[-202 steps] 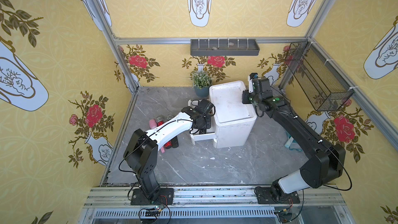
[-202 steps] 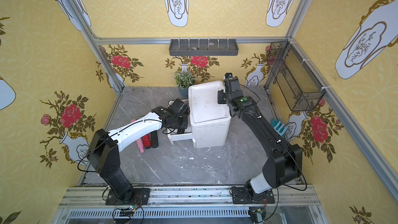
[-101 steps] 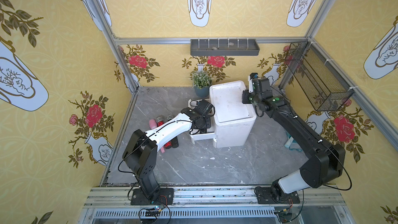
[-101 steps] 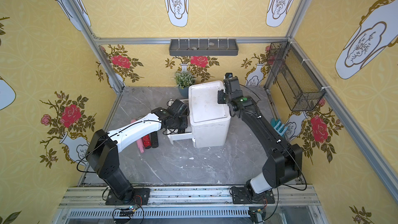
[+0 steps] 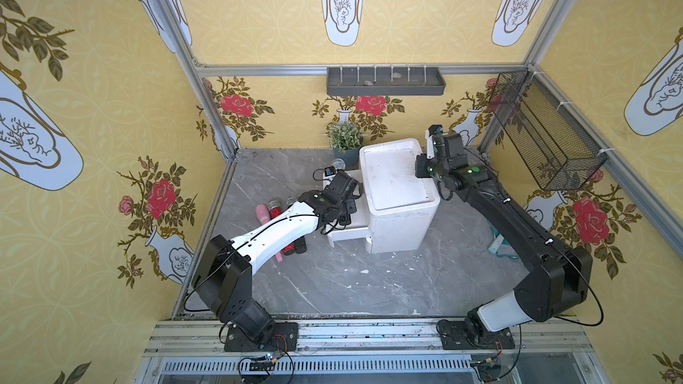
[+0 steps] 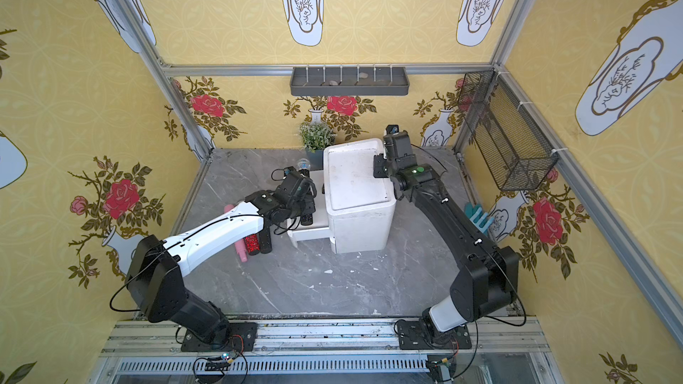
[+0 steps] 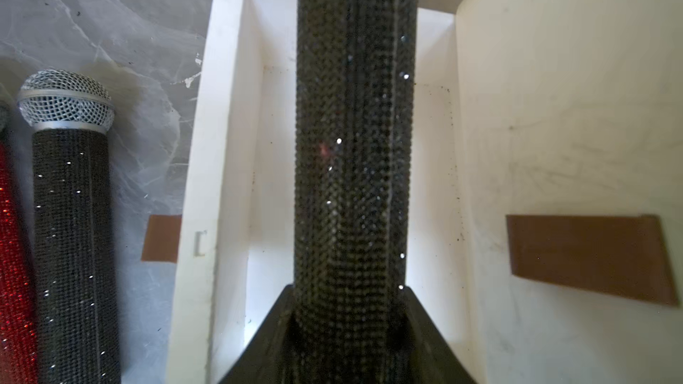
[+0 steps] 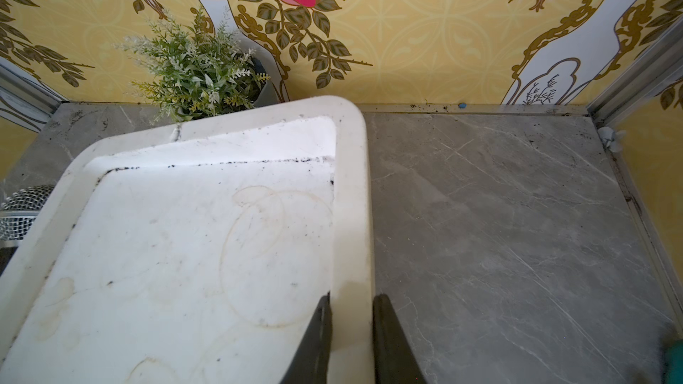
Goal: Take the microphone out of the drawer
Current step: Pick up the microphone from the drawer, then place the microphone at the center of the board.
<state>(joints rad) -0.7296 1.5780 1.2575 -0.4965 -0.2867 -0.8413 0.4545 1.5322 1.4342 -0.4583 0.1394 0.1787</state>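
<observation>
A black glittery microphone (image 7: 351,142) with a silver mesh head (image 5: 338,165) is held over the open white drawer (image 7: 229,142), and my left gripper (image 7: 349,301) is shut on its handle. In both top views the drawer (image 5: 347,232) sticks out of the left side of the white cabinet (image 5: 395,186), with the left gripper (image 6: 295,190) above it. My right gripper (image 8: 351,302) is shut on the cabinet's raised top rim (image 8: 353,216), one finger on each side, at the cabinet's right edge (image 5: 421,171).
On the grey table left of the drawer lie a pink microphone (image 5: 263,214), a red glittery one (image 7: 14,253) and a black one (image 7: 70,216). A potted plant (image 5: 345,138) stands behind the cabinet. A wire basket (image 5: 543,134) hangs on the right wall, with a teal object (image 6: 478,216) below it.
The left gripper has shifted slightly with the microphone in it, and the silver head now shows beyond the wrist. The right arm has not moved.
</observation>
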